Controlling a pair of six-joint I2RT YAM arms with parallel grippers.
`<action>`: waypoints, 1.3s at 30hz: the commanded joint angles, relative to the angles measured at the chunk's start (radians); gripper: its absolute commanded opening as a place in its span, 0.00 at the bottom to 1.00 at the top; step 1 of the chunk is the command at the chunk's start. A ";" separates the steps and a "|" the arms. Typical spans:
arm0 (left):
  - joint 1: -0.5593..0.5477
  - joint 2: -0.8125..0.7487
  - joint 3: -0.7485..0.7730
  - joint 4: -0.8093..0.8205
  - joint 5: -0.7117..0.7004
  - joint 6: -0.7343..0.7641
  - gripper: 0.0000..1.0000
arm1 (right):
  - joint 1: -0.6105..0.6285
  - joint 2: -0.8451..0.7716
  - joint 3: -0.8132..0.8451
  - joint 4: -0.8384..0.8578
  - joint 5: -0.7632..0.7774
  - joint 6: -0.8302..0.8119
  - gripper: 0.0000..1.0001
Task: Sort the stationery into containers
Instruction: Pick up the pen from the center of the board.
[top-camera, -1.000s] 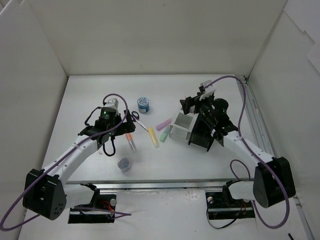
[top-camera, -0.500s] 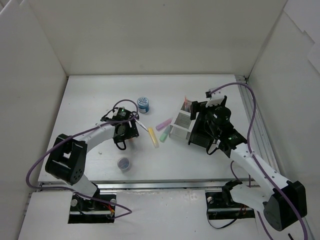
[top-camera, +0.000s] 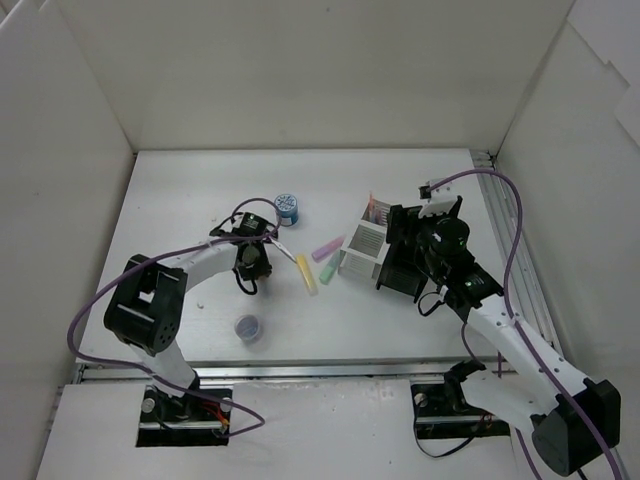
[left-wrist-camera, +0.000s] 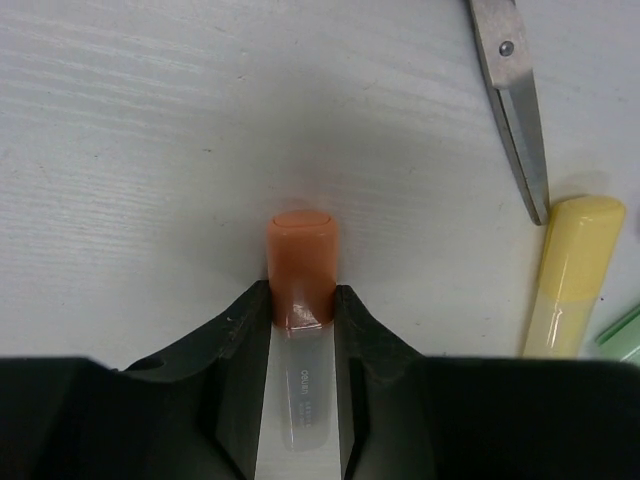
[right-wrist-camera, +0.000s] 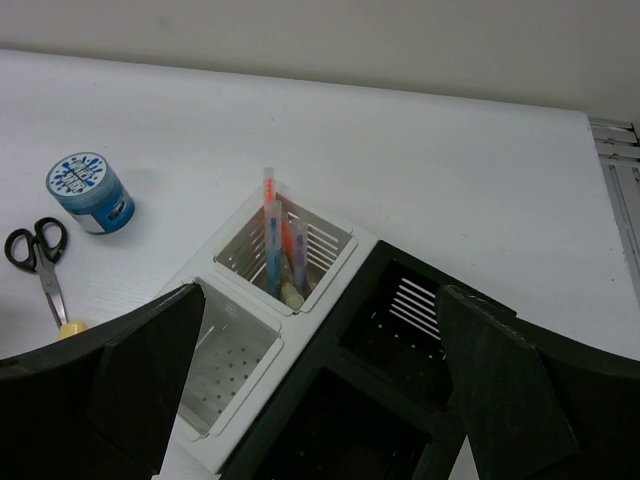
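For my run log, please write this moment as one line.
left hand: shut on orange pen | orange pen: lying on table | right hand: open, empty, by white organizer

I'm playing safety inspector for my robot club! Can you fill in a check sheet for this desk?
Surface: white table, nothing spilled.
Job's things: orange-capped pen lying on table; yellow marker, green marker, pink marker, scissors, blue tin, purple jar loose; pens standing in white organizer; black holder touching it.
Clutter: nothing seen.
Grippers: left gripper, fingers closed on orange-capped pen; right gripper open, above the containers.
Cables: purple cables hang in loops.
Surroundings: white walls on three sides.
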 joint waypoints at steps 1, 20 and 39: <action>-0.006 -0.066 0.036 0.041 0.035 0.079 0.00 | 0.005 -0.027 0.037 0.023 -0.065 0.019 0.98; -0.175 -0.317 0.053 0.280 0.565 0.832 0.00 | 0.022 0.248 0.240 -0.028 -0.799 0.185 0.98; -0.233 -0.277 0.145 0.288 0.506 0.888 0.00 | 0.083 0.516 0.355 -0.031 -0.955 0.349 0.62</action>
